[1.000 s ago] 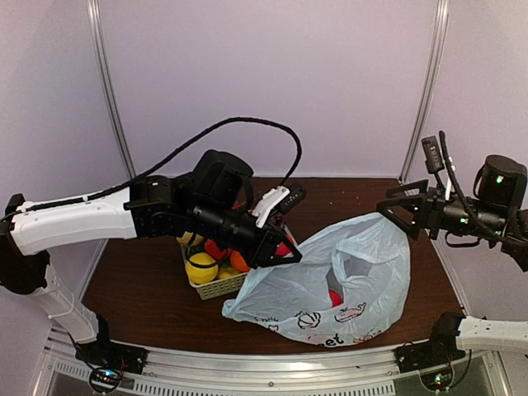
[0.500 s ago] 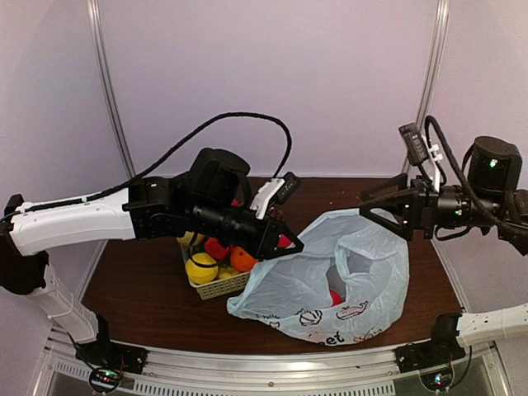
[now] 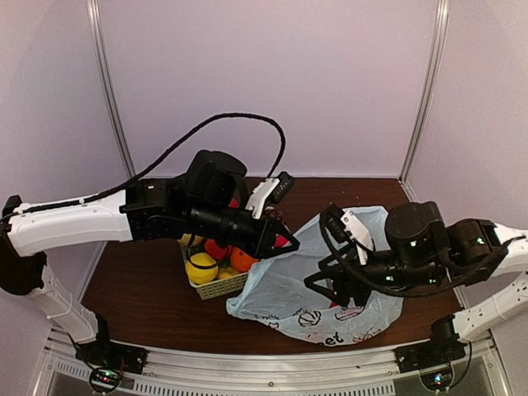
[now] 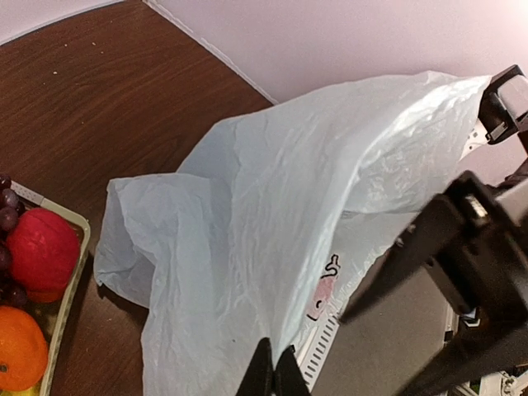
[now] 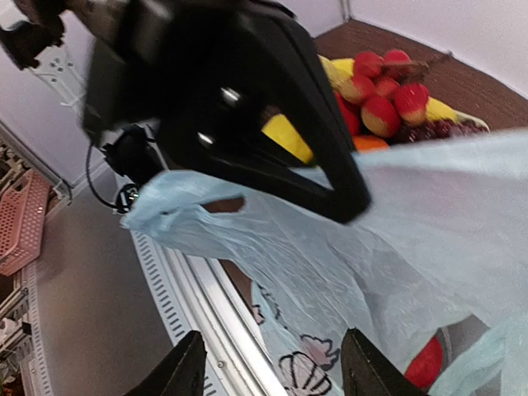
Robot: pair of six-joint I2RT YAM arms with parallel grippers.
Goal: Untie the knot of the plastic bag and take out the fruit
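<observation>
**Left claw** [image 3: 286,244]: clenched on a fold of the bag [image 3: 276,290] near its rim, holding the film lifted off the table [image 3: 140,289]. In the left wrist view its tips meet on the pale blue sheet.

**Right claw** [image 5: 275,367]: released, with its jaws apart and nothing between them, poised just above the bag's slack middle.

**Knot:** none shows, and the mouth seems already open.

**Fruit:** one red fruit [image 5: 427,363] lies inside the bag, below and ahead of the right claw, toward its right finger. The right claw is much the nearer of the two.

**Axis:** the bag's long axis runs from the left claw's pinch down past the right claw.

**Basket** [image 3: 216,287]: holds more fruit and lies to the left claw's left side, beside the bag.

**Likely next move:** the right claw reaches in for the red fruit.
</observation>
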